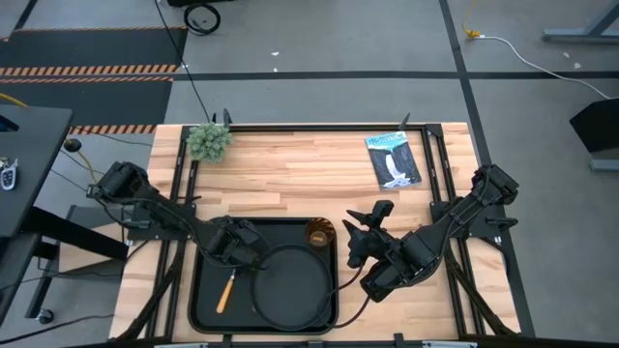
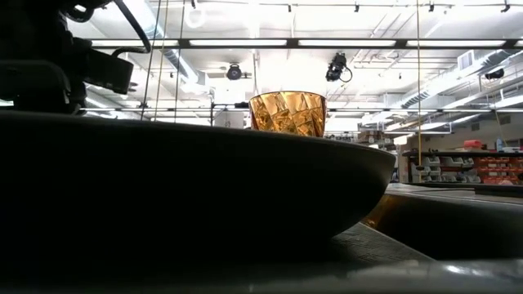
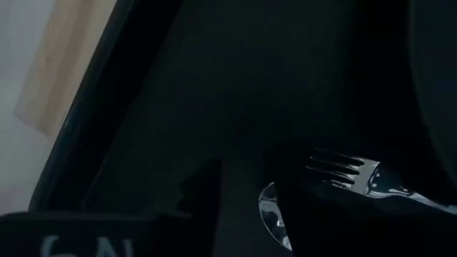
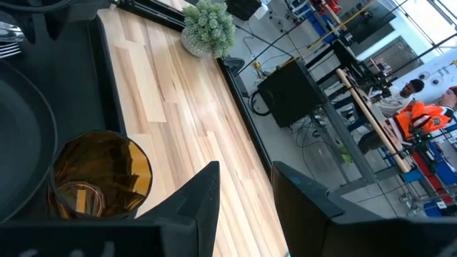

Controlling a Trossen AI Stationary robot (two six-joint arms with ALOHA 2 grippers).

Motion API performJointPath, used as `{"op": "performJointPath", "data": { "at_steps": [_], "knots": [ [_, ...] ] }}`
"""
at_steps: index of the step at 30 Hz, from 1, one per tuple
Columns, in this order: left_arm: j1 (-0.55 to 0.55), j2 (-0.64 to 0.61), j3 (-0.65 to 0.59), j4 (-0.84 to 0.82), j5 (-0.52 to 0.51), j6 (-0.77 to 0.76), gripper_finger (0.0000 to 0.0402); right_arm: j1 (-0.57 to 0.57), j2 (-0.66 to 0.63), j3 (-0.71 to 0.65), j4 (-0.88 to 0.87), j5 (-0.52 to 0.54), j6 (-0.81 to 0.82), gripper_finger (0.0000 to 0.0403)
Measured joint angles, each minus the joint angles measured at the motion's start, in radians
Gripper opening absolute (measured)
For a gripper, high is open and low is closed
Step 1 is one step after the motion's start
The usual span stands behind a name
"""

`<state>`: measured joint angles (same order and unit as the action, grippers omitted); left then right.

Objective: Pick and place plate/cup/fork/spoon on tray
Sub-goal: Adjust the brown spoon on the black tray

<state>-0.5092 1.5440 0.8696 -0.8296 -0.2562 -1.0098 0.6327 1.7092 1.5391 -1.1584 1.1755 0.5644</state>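
Note:
The black tray [image 1: 208, 290] lies at the table's near middle. The round black plate [image 1: 290, 285] lies in its right half. The amber cup [image 1: 319, 233] stands upright at the tray's far right corner and also shows in the right wrist view [image 4: 100, 175] and the low view [image 2: 288, 113]. The spoon lies in the tray's left half, its orange handle [image 1: 225, 290] toward the near edge and its bowl [image 3: 268, 213] below my left gripper. The fork's tined head [image 3: 346, 171] lies beside one left finger. My left gripper [image 3: 246, 207] is open, low over the tray. My right gripper [image 1: 363, 237] is open and empty, just right of the cup. My left gripper stands over the spoon's bowl with a gap between its fingers. The fork's head lies against or just past one finger [image 3: 314, 221]; I cannot tell whether they touch.
A small green plant [image 1: 209, 141] stands at the table's far left corner. A dark printed packet [image 1: 394, 159] lies at the far right. Bare wood stretches between them, beyond the tray. People show in the room past the table [image 4: 410, 107].

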Motion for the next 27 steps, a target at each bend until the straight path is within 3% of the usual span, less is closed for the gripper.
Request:
{"op": "performJointPath", "data": {
  "at_steps": [12, 19, 27],
  "knots": [
    [0.000, 0.000, -0.001, -0.061, 0.028, -0.014, 0.0121, 0.001, 0.000, 0.000, 0.002, -0.007, -0.001, 0.0134],
    [0.000, 0.000, -0.001, -0.011, -0.078, 0.000, 0.0121, 0.001, 0.000, 0.000, 0.006, -0.007, -0.007, 0.0134],
    [0.000, 0.001, -0.043, 0.067, -0.010, -0.019, 0.0121, 0.001, 0.000, 0.000, 0.007, -0.007, -0.007, 0.0134]
  ]
}}
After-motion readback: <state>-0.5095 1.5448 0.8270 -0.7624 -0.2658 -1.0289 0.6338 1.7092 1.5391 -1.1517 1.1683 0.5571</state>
